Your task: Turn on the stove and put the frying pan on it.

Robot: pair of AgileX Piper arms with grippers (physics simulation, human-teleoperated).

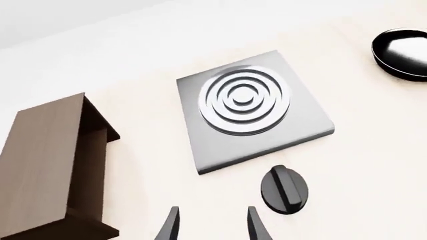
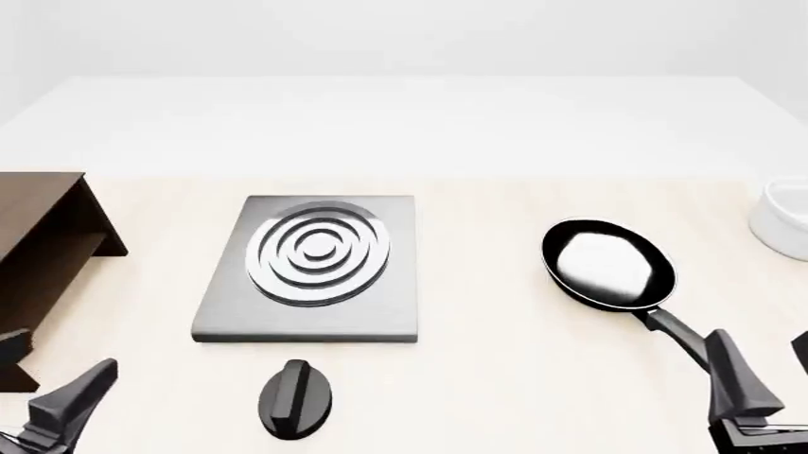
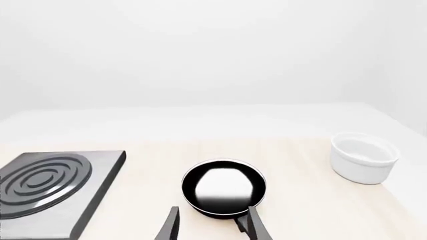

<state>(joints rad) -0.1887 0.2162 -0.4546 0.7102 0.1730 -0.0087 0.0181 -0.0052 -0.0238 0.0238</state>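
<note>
The left gripper (image 2: 51,407) sits low at the near left corner of the table (image 2: 505,378), its fingers spread apart with nothing between them; in the left wrist view the two dark fingertips (image 1: 170,225) frame bare tabletop just short of the knob (image 1: 285,190). The right gripper (image 2: 764,383) hangs at the near right corner, its fingers also apart and holding nothing, with the frying pan's handle (image 2: 676,329) running toward it and passing close beside one finger; whether they touch cannot be told. The frying pan (image 2: 607,265) lies flat on the table in the right half, its glossy inside facing up and its handle pointing to the near right. The stove (image 2: 316,268) lies left of centre, a grey slab with ringed burner, well apart from the pan. Its black oval knob lies separately just beside the stove's near edge. A dark brown wooden cabinet (image 2: 44,246) stands at the left edge of the table, and a white bowl (image 2: 789,219) stands at the right edge, beyond the pan
</note>
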